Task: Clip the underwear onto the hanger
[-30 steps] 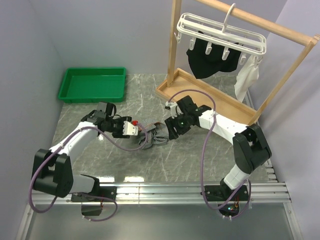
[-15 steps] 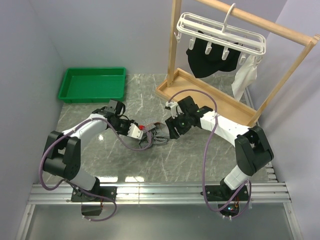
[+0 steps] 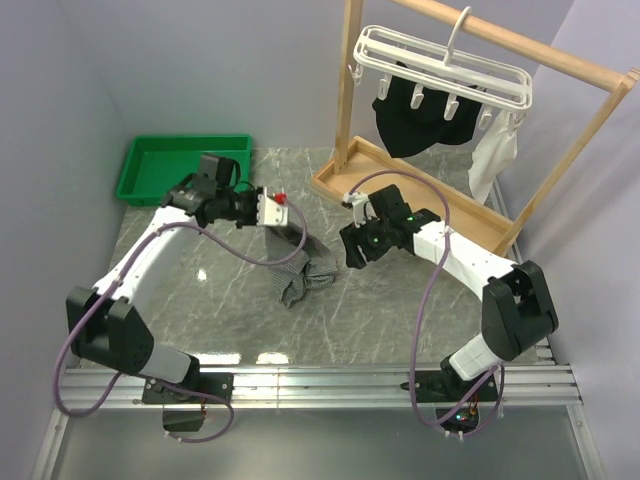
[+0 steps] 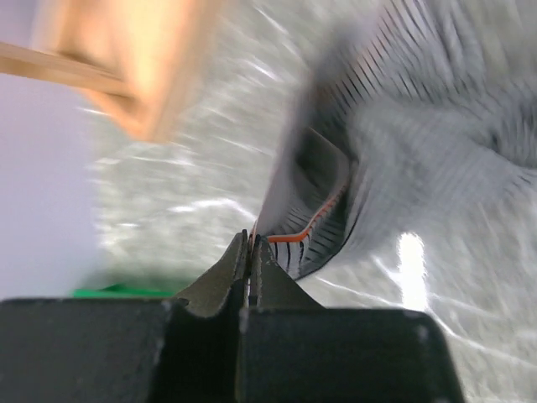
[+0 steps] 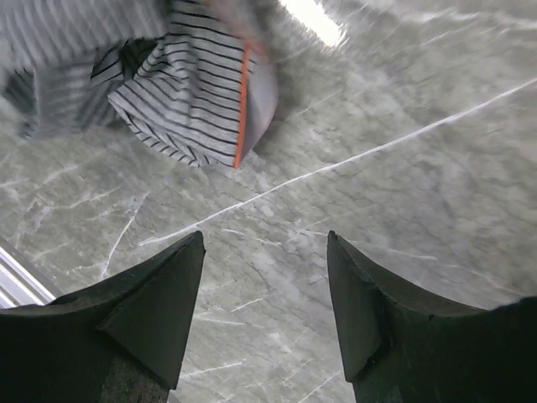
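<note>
The underwear (image 3: pixel 300 270) is grey-and-white pinstriped cloth with an orange trim. One edge is lifted off the marble table while the rest hangs down and bunches on the surface. My left gripper (image 3: pixel 292 226) is shut on that raised edge. In the left wrist view the fingertips (image 4: pixel 251 240) pinch the trimmed hem of the underwear (image 4: pixel 419 126). My right gripper (image 3: pixel 352 256) stands open just right of the cloth. The right wrist view shows nothing between that gripper's (image 5: pixel 264 239) jaws, and the underwear (image 5: pixel 185 92) lies beyond them. The hanger (image 3: pixel 445 62) hangs from the wooden rack at the back right.
A black garment (image 3: pixel 420 122) and a small white cloth (image 3: pixel 492 160) are clipped under the hanger. The wooden rack (image 3: pixel 352 100) stands on a tray-like base (image 3: pixel 400 190) at the back right. A green tray (image 3: pixel 185 168) sits at the back left.
My left gripper shut on the underwear's edge, then rose and moved toward the back, lifting the cloth. The right gripper drew slightly to the right, away from the cloth.
</note>
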{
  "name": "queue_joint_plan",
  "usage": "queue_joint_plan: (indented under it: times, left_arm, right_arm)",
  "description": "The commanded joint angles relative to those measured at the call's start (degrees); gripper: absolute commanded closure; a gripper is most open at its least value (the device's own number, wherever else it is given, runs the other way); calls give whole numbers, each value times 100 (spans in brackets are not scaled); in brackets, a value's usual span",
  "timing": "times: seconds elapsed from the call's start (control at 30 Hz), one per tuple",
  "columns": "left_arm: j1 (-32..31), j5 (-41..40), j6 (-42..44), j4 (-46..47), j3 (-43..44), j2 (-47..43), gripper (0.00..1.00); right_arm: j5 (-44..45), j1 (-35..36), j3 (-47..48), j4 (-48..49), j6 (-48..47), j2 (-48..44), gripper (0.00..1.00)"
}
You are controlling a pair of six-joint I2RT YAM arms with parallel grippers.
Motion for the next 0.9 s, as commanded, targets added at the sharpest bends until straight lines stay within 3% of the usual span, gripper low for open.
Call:
queue_joint_plan:
  times: [0.0,0.17,0.37,0.63,0.87]
  left_arm:
    - [-13,667,-1200,-98,702,-488,100]
    - [-22,686,-2202,737,703,-1093,100]
    - [-22,949,-2327,712,712,-1490,100]
    - [-22,730,-2573,782,650,-1438,100]
    - [-22,195,-3985,1028,1247,-868,100]
  right_arm:
    - [15,-98,109,297,9,-428,32]
    - [-38,-264,109,499,-26,-560,30]
    - [-415,-318,31,903,-264,-771,28]
    - [-1171,-222,-611,2018,261,-763,30]
    - [-1339,174,-1236,2819,931,-1140,35]
